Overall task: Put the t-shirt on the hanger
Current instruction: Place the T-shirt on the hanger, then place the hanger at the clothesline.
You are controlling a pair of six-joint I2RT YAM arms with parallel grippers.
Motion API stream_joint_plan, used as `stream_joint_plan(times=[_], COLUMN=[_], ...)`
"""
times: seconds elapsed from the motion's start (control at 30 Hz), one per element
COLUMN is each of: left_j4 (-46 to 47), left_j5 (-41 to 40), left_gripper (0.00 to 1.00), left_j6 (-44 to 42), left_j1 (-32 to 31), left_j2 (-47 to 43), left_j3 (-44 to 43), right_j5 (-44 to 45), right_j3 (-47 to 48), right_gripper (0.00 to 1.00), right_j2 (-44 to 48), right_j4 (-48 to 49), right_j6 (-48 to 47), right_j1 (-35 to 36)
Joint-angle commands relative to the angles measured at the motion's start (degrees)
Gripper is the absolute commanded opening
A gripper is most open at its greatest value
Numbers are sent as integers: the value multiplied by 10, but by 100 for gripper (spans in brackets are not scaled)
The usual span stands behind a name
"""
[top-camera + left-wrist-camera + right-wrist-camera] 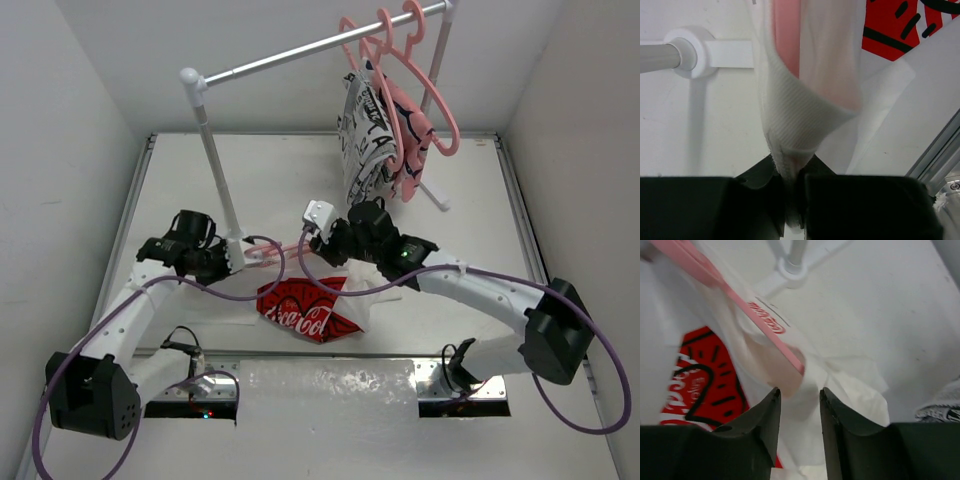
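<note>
The t-shirt (pixel 318 303), white with a red Coca-Cola panel, lies bunched on the table between the arms. My left gripper (pixel 238 260) is shut on its white ribbed collar (pixel 792 145), seen pinched between the jaws (pixel 792 172) in the left wrist view. The salmon-pink hanger (pixel 262 253) runs from there into the shirt. It shows through the fabric (pixel 786 35). Its arm (pixel 740 305) ends just ahead of my right gripper (pixel 799 392), which is open and empty over the white cloth (pixel 850 385). From above, the right gripper (pixel 335 255) hovers at the shirt's top edge.
A white clothes rack (pixel 300 52) stands at the back, its left post (pixel 222 190) next to my left gripper. A black-and-white patterned garment (pixel 365 130), a pink garment (pixel 412 140) and spare pink hangers (pixel 420 70) hang at its right end. The rack foot (pixel 690 52) is near the collar.
</note>
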State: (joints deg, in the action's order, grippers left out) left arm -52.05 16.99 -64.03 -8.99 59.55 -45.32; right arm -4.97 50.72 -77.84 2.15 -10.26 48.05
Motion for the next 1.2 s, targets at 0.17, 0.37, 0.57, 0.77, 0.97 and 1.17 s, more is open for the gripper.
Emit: stream_joint_plan(times=[0.17,0.37,0.57,0.77,0.97,1.17], left_j4=[-4,-45,-77,-63,-55,44], left_j5=[27,87,153,149,152,58], left_gripper=[0,0,0,0,0,50], left_j6=[-14,-54,-69,-48,-26,16], left_j1=[-13,-14,-14,-14,-9,-10], left_j2=[7,6,-7,-3,-5,-22], left_j3=[-33,-56,-75,-87,-104,-57], right_j5=[-128,-230,-280,-317,-371,-380], right_j3=[119,162,192,226,213,78], right_gripper=[78,77,75,59,0,0], right_j2=[9,-41,-106,-167,-155,-44], right_j4=[-153,-243,-220,-212,-196,-162], right_j6=[-91,-161,-176,-125,-38,-28], right_j1=[-4,-60,-69,-67,-89,-105])
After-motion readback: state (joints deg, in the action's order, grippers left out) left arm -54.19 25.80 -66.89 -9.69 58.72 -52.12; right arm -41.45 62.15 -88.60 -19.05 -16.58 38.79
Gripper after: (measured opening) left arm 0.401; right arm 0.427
